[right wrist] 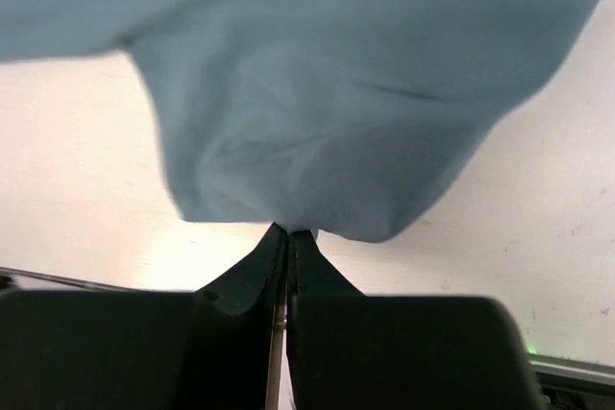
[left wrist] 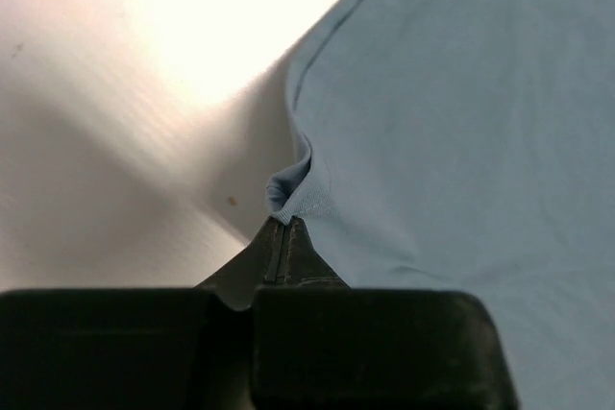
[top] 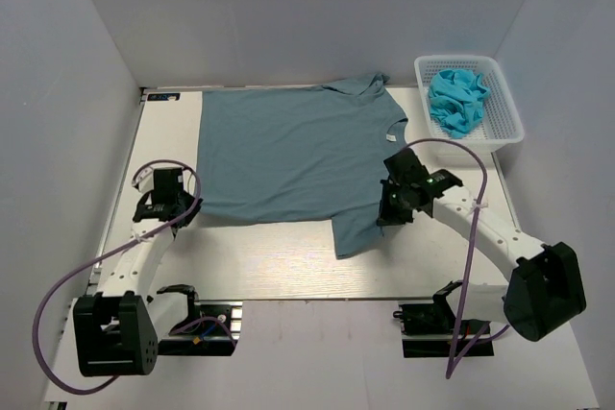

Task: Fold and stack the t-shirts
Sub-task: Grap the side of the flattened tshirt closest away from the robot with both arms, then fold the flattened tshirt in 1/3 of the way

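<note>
1. Task looked barely started. One slate-blue t-shirt [top: 288, 151] was spread flat on the desk [top: 288, 261], hem to the left and collar end to the right. No fold could be seen in it, and no stack was anywhere in view.
2. The left hand [left wrist: 286, 228] was pinched shut on the near-left hem corner, with a small curl of hem bunched up right at the tips.
3. The right hand [right wrist: 290, 232] was clamped together on the shirt's near-right part, by the near sleeve. The cloth was gathered into soft wrinkles where it was gripped.
4. So a two-corner grab seemed to be set up for a first fold (just a guess). All the folding and stacking was left to do.
5. At the far right, a crumpled turquoise cloth [top: 457, 100] was heaped in a basket [top: 507, 112], probably another shirt waiting its turn.
6. Materials: the shirt was a thin, matte, floppy knit with a stitched hem and a small white inner label at the neck. The basket was white rigid plastic with slotted walls, rectangular. The desk was pale, smooth and faintly grained.
</note>
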Controlling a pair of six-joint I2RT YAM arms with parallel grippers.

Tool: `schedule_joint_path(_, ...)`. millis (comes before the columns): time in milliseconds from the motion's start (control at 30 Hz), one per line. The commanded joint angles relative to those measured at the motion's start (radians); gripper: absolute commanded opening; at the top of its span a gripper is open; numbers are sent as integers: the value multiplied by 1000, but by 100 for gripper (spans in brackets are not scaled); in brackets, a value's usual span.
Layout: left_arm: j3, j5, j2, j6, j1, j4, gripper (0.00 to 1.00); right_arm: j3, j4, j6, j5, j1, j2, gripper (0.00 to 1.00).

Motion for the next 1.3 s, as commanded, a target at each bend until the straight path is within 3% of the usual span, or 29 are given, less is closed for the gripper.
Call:
schedule_joint_path(0, 58, 40, 15, 2, 2, 0, 0, 87, -49, -7, 32, -10, 0, 0)
schedule_joint_path(167, 121, 50, 104, 2, 2, 41, 0, 224, -37, -1, 127, -43, 81, 0)
schedule_joint_path(367, 267, 50, 272, 2, 2, 70, 0, 506, -20, -21, 244, -129, 287, 0)
schedule_joint_path(533, 373, 37, 395, -7, 2, 70, 0, 708, -35, -71, 227, -189, 399, 0)
schedule_joint_path(900, 699, -19, 736, -7, 11, 70, 0, 1230, -109, -173, 120, -280, 837, 0)
schedule_joint_path(1033, 839, 8, 893, 12, 11, 88, 0, 1302, -47, -231, 92, -292, 940, 0)
schedule_joint_path(1067, 932, 17, 933, 12, 11, 63, 0, 1319, -37, -234, 104, -298, 971, 0)
schedule_joint_path(1100, 986, 28, 973, 12, 11, 0, 17, 1328, 7, -237, 126, -301, 988, 0)
schedule_joint_path(1133, 1099, 39, 1050, 22, 11, -32, 62, 1337, 25, -242, 141, -306, 1017, 16)
schedule_joint_path(1167, 1153, 39, 1084, 31, 11, -69, 99, 1337, 37, -257, 143, -309, 1023, 22)
schedule_joint_path(1200, 1201, 57, 1113, 45, 21, -121, 100, 1351, 78, -265, 117, -309, 1028, 31)
schedule_joint_path(1267, 1307, 80, 1151, 45, 21, -178, 100, 1386, 60, -350, 48, -306, 1027, 78)
